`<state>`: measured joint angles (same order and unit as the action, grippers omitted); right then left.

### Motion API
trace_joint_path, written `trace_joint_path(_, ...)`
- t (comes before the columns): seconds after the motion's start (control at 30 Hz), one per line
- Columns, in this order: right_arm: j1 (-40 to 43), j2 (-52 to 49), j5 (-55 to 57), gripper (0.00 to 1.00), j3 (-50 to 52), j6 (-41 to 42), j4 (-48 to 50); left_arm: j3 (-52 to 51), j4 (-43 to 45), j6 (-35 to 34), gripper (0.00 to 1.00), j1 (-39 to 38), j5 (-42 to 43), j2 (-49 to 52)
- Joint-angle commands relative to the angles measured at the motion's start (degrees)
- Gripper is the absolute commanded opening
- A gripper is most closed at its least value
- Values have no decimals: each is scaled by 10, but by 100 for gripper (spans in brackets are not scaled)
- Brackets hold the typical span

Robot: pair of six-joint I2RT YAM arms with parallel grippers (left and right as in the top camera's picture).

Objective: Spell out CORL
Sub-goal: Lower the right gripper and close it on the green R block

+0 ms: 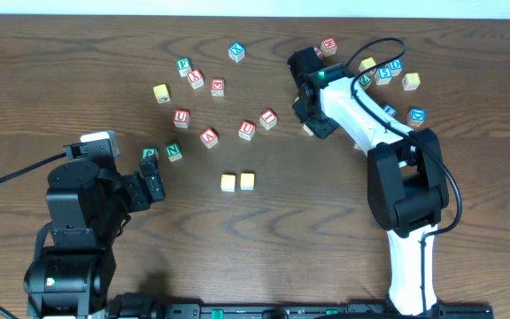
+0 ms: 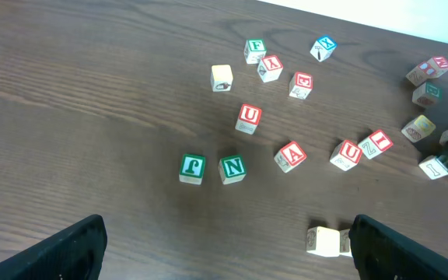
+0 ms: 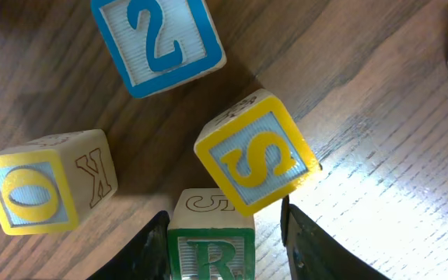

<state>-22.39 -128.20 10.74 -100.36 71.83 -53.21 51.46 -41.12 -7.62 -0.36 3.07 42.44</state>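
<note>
In the right wrist view a cube with a green R [image 3: 211, 253] stands between the fingers of my right gripper [image 3: 224, 241]. The left finger touches it and the right finger stands a little off, so the gripper is open. A yellow S cube [image 3: 257, 152] leans over the R cube's far edge. Overhead, the right gripper [image 1: 312, 127] is at the back right. Two yellow cubes [image 1: 227, 182] [image 1: 247, 181] sit side by side at mid-table. My left gripper [image 1: 155, 186] hangs wide open and empty to their left. I cannot tell which cube carries the L.
Red-lettered cubes [image 1: 209, 137] lie scattered across the back middle. Green P and N cubes [image 2: 192, 168] [image 2: 232, 168] sit ahead of the left gripper. A blue 2 cube [image 3: 159, 43] and a yellow O cube [image 3: 41, 183] crowd the right gripper. Blue-lettered cubes [image 1: 417, 115] lie beside the right arm.
</note>
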Motion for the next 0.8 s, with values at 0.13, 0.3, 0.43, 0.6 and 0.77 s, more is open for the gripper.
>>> trace_joint_path(0.13,-2,-23,13,42,-9,5,-3,14,0,5,98,3,-5,-2)
trace_joint_path(0.3,-3,-23,13,38,-9,5,0,14,0,5,98,3,-5,-2)
trace_joint_path(0.43,-3,-23,13,36,-9,5,2,14,0,5,98,3,-5,-2)
trace_joint_path(0.6,-3,-23,13,31,-9,5,3,14,0,5,98,3,-5,-2)
trace_joint_path(0.77,-5,-23,13,16,-9,-11,5,14,0,5,98,3,-5,-2)
